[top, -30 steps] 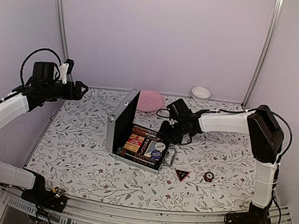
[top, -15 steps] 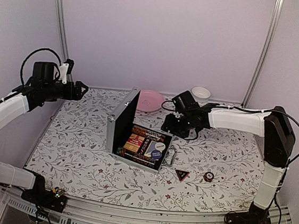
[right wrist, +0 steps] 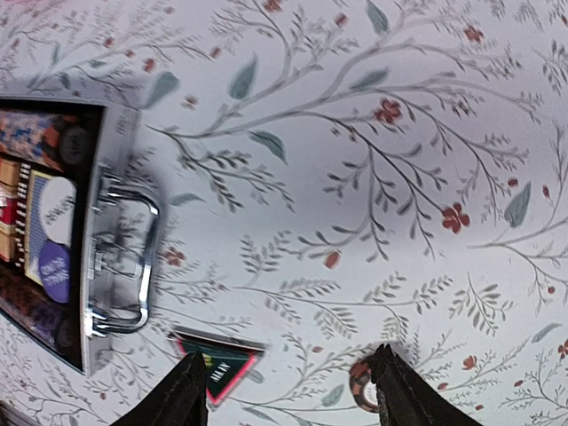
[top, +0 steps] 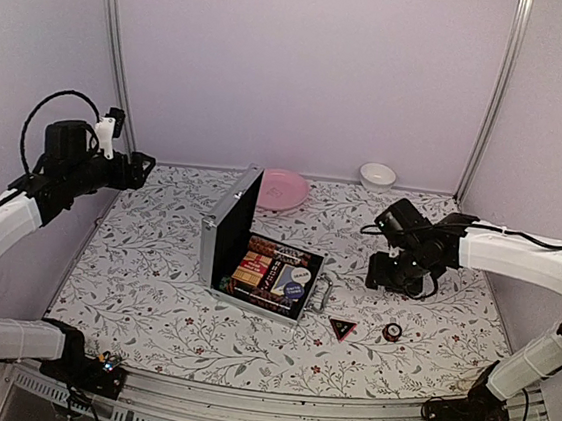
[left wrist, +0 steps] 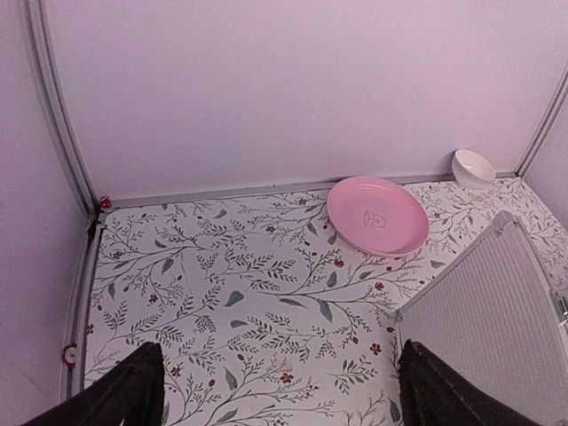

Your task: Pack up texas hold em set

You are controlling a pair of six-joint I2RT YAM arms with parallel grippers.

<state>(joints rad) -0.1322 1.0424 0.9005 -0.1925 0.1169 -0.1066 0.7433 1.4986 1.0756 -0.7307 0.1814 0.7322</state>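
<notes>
The silver case (top: 304, 295) of the texas hold em set lies open mid-table, its lid (top: 230, 220) standing upright on the left. Card decks and chips fill its black-lined tray. A black-and-red triangle (top: 341, 327) and a short red-and-dark chip stack (top: 392, 331) lie on the cloth right of the case. My right gripper (top: 395, 278) hangs open above and behind them, holding nothing. In the right wrist view the triangle (right wrist: 222, 373) and the chip stack (right wrist: 362, 386) sit near its fingertips (right wrist: 395, 390), the case handle (right wrist: 124, 257) to the left. My left gripper (top: 134, 170) is open, raised at far left.
A pink plate (top: 281, 188) lies behind the case lid and a small white bowl (top: 377, 174) stands at the back wall. The left wrist view shows the plate (left wrist: 377, 216), the bowl (left wrist: 473, 167) and the ribbed lid (left wrist: 493, 302). Metal frame posts stand at the back corners.
My right arm has drawn back from the case's far edge to the right, and its jaws have spread wider. The left arm has shifted slightly left.
</notes>
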